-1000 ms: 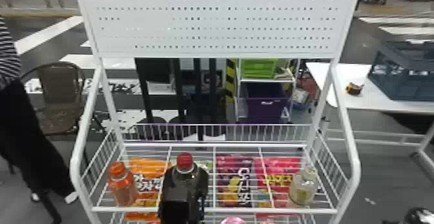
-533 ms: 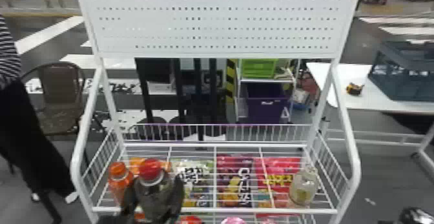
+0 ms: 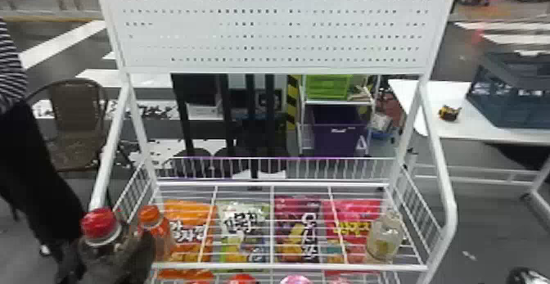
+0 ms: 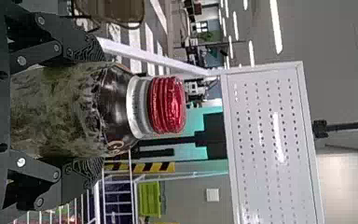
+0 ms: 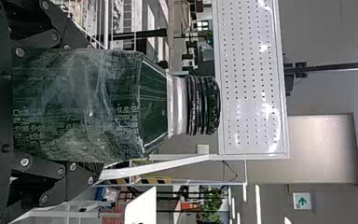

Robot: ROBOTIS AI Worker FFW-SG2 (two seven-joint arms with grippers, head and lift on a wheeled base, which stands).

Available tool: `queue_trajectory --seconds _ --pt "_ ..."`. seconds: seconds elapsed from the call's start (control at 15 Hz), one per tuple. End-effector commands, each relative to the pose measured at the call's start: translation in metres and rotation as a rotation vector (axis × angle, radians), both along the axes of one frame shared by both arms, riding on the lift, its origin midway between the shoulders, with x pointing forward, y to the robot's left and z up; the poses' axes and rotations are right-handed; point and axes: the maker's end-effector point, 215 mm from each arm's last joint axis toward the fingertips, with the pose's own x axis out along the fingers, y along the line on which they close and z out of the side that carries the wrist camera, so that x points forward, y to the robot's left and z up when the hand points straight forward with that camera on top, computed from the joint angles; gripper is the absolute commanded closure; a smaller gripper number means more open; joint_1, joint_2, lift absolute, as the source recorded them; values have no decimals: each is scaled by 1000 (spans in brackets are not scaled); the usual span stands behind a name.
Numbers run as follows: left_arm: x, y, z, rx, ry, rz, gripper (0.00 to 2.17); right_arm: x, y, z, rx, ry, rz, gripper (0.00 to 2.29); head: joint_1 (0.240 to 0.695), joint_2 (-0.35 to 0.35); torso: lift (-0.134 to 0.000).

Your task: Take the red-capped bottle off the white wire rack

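"Two fingers of the left gripper (image 3: 108, 258) bear on opposite sides of the red-capped bottle (image 3: 100, 226), parted by the breadth of its body; neck and cap project past the tips. Is the other tool also occupied?"

"Yes. The right gripper (image 5: 95, 109) is likewise clasped about a black-capped bottle (image 5: 154, 98), its fingers spread to the bottle's breadth."

"And relative to the earlier frames?"

"The red-capped bottle and left gripper have travelled leftward, from before the front rail to the rack's left front corner. The bottle is now off the shelf, nearly upright, on the near side of the white wire rack (image 3: 286, 267)."

"Which edges lie close?"

"Beside the left gripper, on its right, is the orange-capped bottle (image 3: 159, 238); just behind is the left side post (image 3: 108, 156). A pale bottle (image 3: 384, 238) marks the shelf's right end, well apart, with colourful bags (image 3: 241, 238) seen between through the wires. Leftward, grey floor (image 3: 24, 230) extends beyond the post. Above the shelf's rear stands a perforated panel (image 3: 266, 37); farther off, a chair (image 3: 77, 119) stands at left."
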Motion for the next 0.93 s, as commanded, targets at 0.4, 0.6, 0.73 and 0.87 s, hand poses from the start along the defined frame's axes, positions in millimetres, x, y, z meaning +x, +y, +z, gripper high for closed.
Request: queue_trajectory --seconds 0.4,0.6,0.73,0.87 --pt "-1 35 -2 -3 -16 62 2051 -1 1 4 -4 -5 1 1190 499 0 0" --pt "0 42 -3 0 -16 74 2051 -1 1 4 0 -6 3 1187 499 0 0" --pt "-1 46 -7 -2 -12 84 2051 -1 1 4 -2 -6 3 1190 499 0 0" --pt "-1 47 -8 -1 -9 84 2051 0 1 3 -1 -6 2 1190 499 0 0"
